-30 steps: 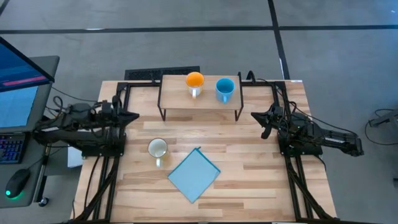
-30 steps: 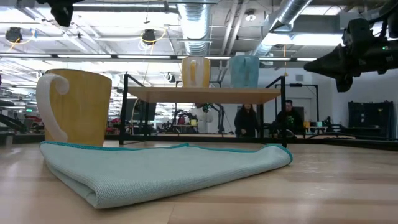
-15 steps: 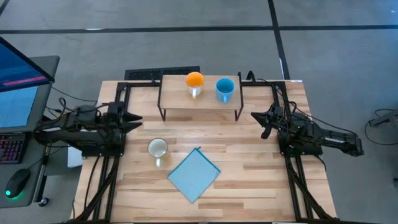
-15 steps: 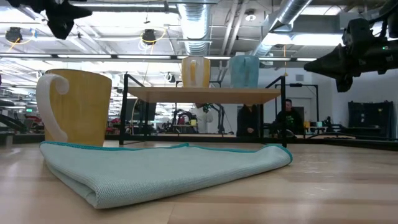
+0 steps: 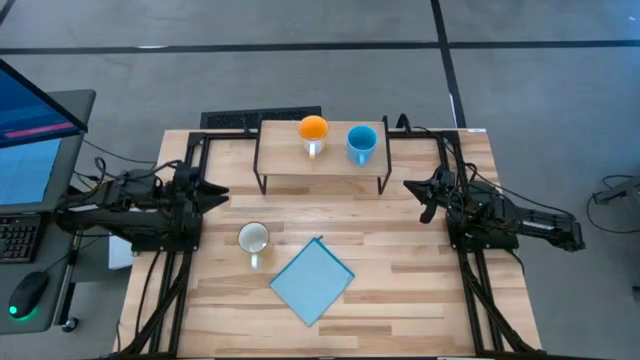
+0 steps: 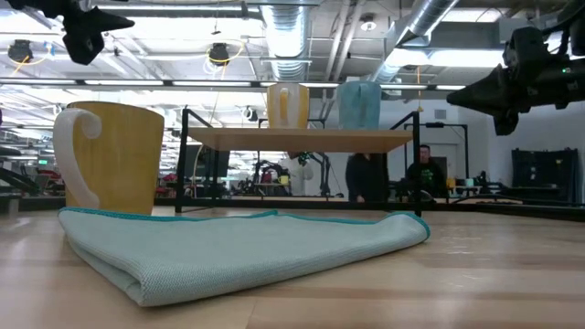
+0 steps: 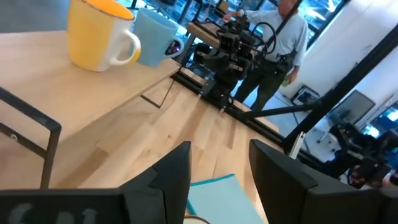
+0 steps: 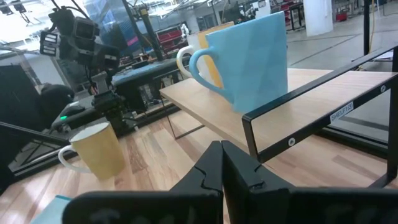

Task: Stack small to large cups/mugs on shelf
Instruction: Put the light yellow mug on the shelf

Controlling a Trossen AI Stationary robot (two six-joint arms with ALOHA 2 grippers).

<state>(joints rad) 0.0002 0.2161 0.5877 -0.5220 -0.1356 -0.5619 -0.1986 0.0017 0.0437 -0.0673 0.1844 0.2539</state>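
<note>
The shelf stands at the table's far middle on thin black legs. The orange mug and the light blue mug stand upright on it side by side; they also show in the left wrist view. The cream mug stands upright on the table in front of the shelf, left of centre. My left gripper is open and empty at the left, above the table, a short way from the cream mug. My right gripper is shut and empty, right of the shelf.
A flat light-blue cloth lies on the table near the front, right of the cream mug. A monitor and keyboard stand off the table's left edge. People stand in the room behind.
My left gripper has gone a little toward the table's middle and slightly down, toward the cream mug. The mugs, the cloth and my right arm have kept still.
</note>
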